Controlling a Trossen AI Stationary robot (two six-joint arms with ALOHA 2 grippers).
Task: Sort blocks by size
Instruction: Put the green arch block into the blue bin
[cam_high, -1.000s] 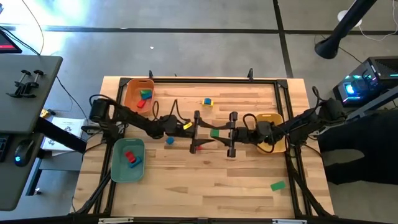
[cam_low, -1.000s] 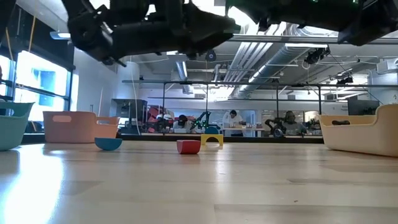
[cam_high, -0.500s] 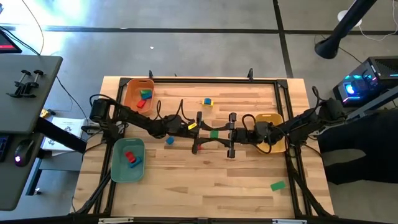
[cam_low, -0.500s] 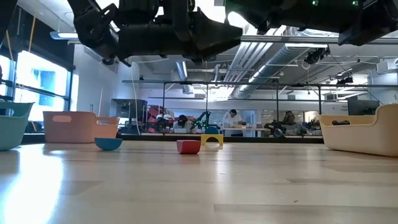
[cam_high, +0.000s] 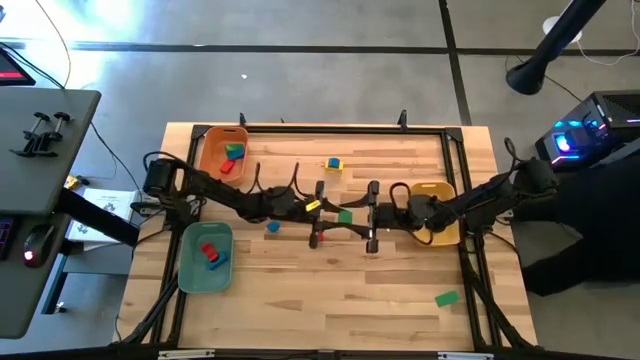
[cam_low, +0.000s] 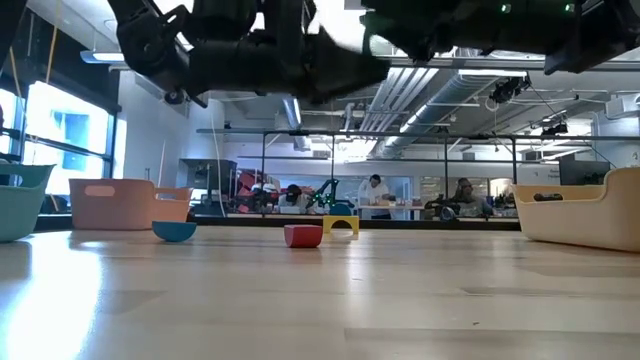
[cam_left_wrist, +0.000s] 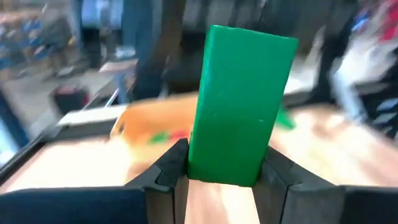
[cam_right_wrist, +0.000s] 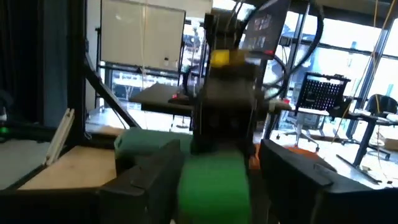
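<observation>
A lone green block (cam_high: 446, 298) is seen lying flat near the front right corner of the wooden table (cam_high: 330, 300). Against the left edge, toward the front, the teal tray (cam_high: 205, 258) holds a red block (cam_high: 208, 249) and a blue block (cam_high: 216, 265). At the table's middle, a tall green block (cam_left_wrist: 241, 104) is gripped between the fingers of the left gripper (cam_high: 322, 212), raised above the tabletop; its base is hidden between the fingers (cam_left_wrist: 170, 169) in the left wrist view. The right gripper (cam_high: 368, 216) is held just opposite, its fingers spread on either side of the same green block without closing on it. A red block (cam_low: 303, 235) and a blue block (cam_high: 272, 227) lie on the wood just below and beside the left gripper.

At the right edge, the yellow tray (cam_high: 441, 190) is largely covered by the right arm, so its contents cannot be made out. Toward the back edge a yellow-and-blue block (cam_high: 333, 163) rests alone. The orange tray (cam_high: 212, 140) at the back left corner holds green, blue and red blocks. No writing can be read anywhere.
</observation>
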